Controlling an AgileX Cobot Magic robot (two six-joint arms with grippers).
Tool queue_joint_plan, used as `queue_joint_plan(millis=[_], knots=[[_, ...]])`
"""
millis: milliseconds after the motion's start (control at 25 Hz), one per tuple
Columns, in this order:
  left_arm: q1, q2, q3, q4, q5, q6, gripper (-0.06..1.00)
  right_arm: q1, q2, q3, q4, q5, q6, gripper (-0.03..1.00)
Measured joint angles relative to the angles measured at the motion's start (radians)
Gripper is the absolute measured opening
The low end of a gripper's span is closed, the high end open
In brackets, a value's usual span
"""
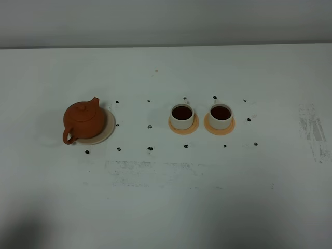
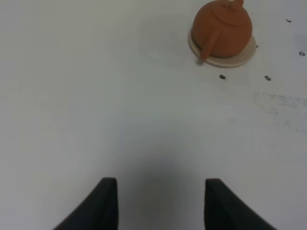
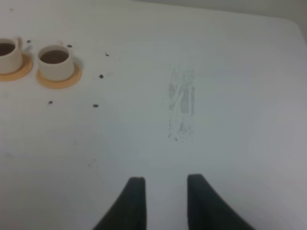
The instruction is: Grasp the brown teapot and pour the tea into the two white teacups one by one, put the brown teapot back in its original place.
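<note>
Evidently I was done: both white teacups (image 1: 182,116) (image 1: 221,115) held tea, the brown teapot (image 1: 83,120) sat on its saucer (image 1: 107,130) toward the tabletop's left edge, the left end effector (image 2: 160,203) spread and empty, the right end effector (image 3: 165,201) drawn in on nothing.

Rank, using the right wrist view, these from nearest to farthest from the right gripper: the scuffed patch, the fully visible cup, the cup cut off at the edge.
1. Scuffed patch, just ahead of the right gripper.
2. Fully visible cup, farther off to one side.
3. Cut-off cup, beyond it at the frame edge.

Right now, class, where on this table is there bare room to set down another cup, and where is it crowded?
Free: the wide white stretch between the brown teapot on its beige saucer and the two white teacups; the whole near side; right of the cups toward the scuffed patch. Crowded: the gap between the orange coasters.
</note>
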Motion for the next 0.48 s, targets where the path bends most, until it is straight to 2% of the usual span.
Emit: queue_joint_plan(millis=[480], knots=[[0.0, 0.0, 0.0, 0.0, 0.0, 0.0, 0.44, 0.0, 0.0, 0.0, 0.0, 0.0, 0.0, 0.23]])
